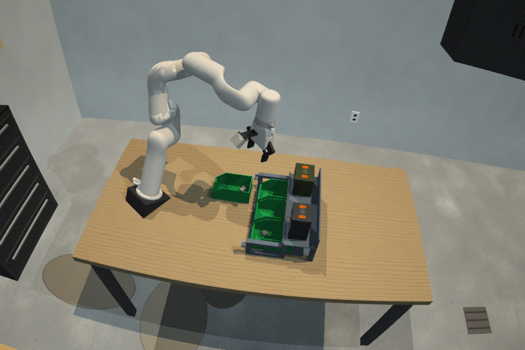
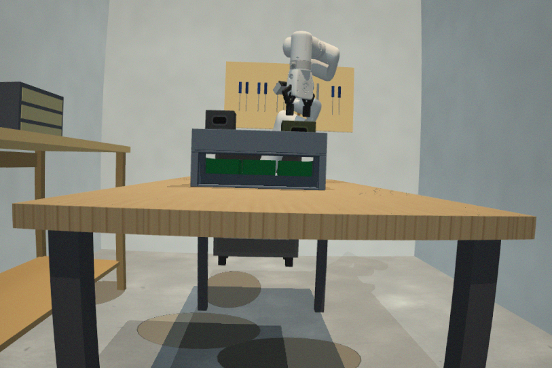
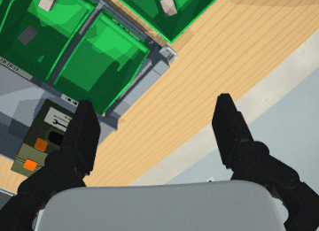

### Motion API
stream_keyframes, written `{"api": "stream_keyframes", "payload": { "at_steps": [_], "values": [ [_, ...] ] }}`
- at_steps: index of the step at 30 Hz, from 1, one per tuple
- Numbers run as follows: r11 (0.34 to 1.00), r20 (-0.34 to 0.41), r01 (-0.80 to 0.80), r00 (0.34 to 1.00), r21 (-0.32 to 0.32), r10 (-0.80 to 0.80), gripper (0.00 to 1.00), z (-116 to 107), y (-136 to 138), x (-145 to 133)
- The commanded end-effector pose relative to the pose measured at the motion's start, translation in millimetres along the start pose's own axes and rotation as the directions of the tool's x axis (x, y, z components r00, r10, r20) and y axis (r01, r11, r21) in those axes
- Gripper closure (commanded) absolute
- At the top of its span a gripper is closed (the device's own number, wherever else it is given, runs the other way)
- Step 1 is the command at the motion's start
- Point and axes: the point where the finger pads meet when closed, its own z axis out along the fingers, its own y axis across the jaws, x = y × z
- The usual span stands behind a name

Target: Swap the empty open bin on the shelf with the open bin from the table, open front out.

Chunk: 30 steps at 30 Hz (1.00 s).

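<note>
Table [image 1: 365, 230] [image 2: 274, 226] [image 3: 186, 94] edges run well left of the black base [image 1: 141, 209] and well right of the shelf. Bare wood separates the base from the loose green bin [image 1: 231, 197] [image 3: 171, 38], which stands upright with parts inside. Only a narrow gap divides it from the shelf [image 1: 266, 243] [image 2: 259, 140] [image 3: 146, 87]. Above the shelf's far end, the gripper [image 1: 257, 149] [image 2: 298, 111] [image 3: 155, 111] hangs spread wide, gripping nothing. The empty bin [image 1: 274, 186] [image 3: 95, 58] is in the farthest place, close against the end frame. Right of the bins, an olive box [image 1: 303, 181] [image 2: 298, 125] [image 3: 33, 151] stands far and a dark box [image 1: 299, 225] [image 2: 220, 120] near. Pale grain covers the tabletop; grey concrete floor [image 1: 469, 230] [image 2: 384, 286] lies beyond, under a blue-grey wall [image 1: 312, 74].
</note>
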Motion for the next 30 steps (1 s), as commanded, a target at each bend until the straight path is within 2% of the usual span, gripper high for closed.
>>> {"api": "stream_keyframes", "payload": {
  "at_steps": [1,8,14,24,30],
  "values": [
    [0.994,0.017,-0.108,0.994,0.012,0.108,0.0,0.9,-15.4,11.5],
    [0.921,0.059,-0.39,0.919,0.014,0.389,0.0,6.2,-48.9,51.7],
    [0.832,0.087,-0.555,0.829,0.007,0.552,0.0,9.2,-67.4,79.7],
    [0.742,0.109,-0.67,0.737,-0.004,0.667,0.0,11.4,-80.2,102.7],
    [0.713,0.115,-0.701,0.708,-0.008,0.697,0.0,12.1,-83.6,109.5]
  ]
}}
